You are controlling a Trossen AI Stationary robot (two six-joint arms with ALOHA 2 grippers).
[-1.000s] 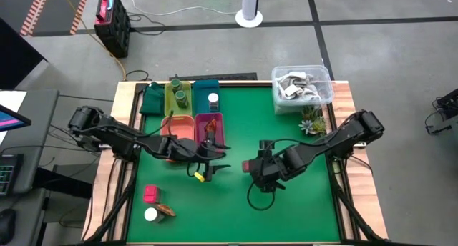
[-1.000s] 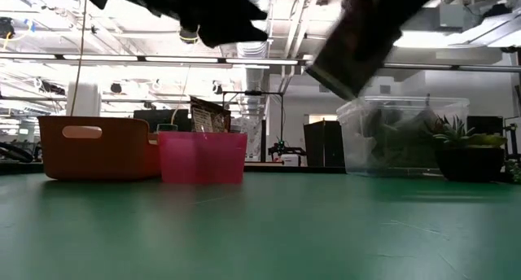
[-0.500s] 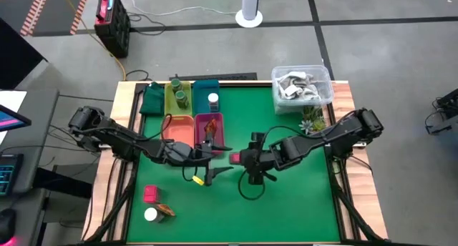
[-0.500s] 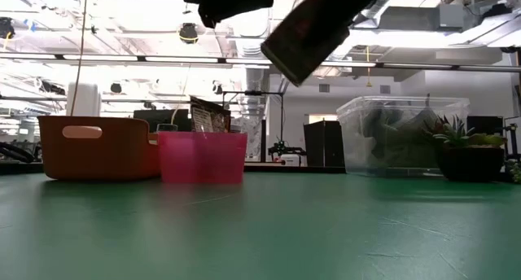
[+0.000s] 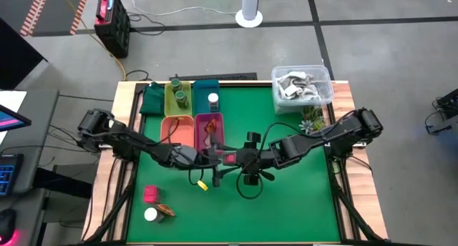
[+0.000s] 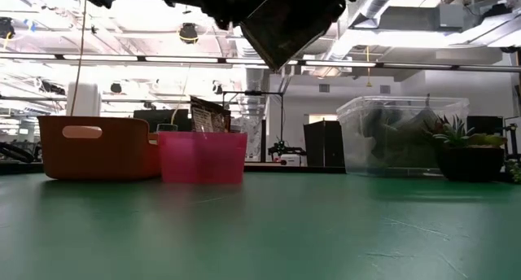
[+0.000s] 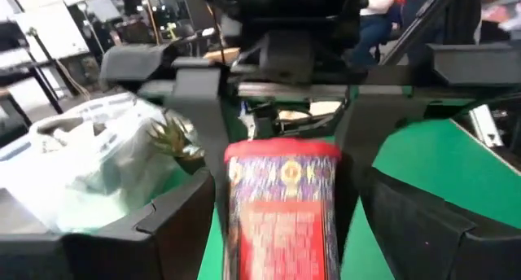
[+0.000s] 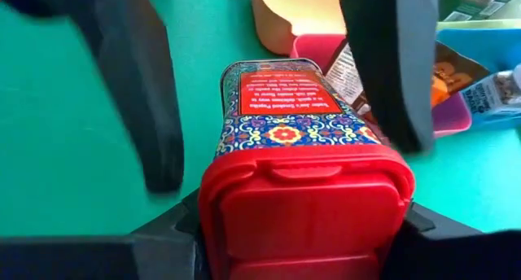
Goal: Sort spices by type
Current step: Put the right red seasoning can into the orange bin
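A pink-red block point(image 5: 230, 158), a patterned tin with a red cap, is in the air between the two grippers near the table's middle. My right gripper point(image 5: 240, 160) is shut on it. My left gripper point(image 5: 218, 162) is open, with a finger on either side of the tin's far end point(image 8: 281, 72), not touching it. A second pink-red block point(image 5: 151, 194), a leaf-like piece point(image 5: 165, 209) and a white-capped jar point(image 5: 151, 215) lie at the near left. Two dark green jars point(image 5: 179, 96) stand in the yellow-green tray, a white-capped jar point(image 5: 213, 99) in the teal tray, and a leaf-like packet point(image 5: 210, 129) in the pink tray. My right gripper pinches the block at its red cap end point(image 8: 224, 203) between its two fingers, which come slanting down from the table's right side and lie along the tin. The block is lifted clear of the table point(image 6: 285, 28), tilted, its patterned end toward the left gripper.
Several small trays sit at the far left, among them an orange one point(image 5: 177, 128) and a pink one point(image 5: 218, 122). A clear tub point(image 5: 302, 85) and a small spiky plant point(image 5: 312, 119) stand at the far right. Green mat lies bare at the near right.
My right gripper has carried the block toward the table's left, up to the left gripper, staying shut on it. My left gripper now stands with its fingers around the block's free end.
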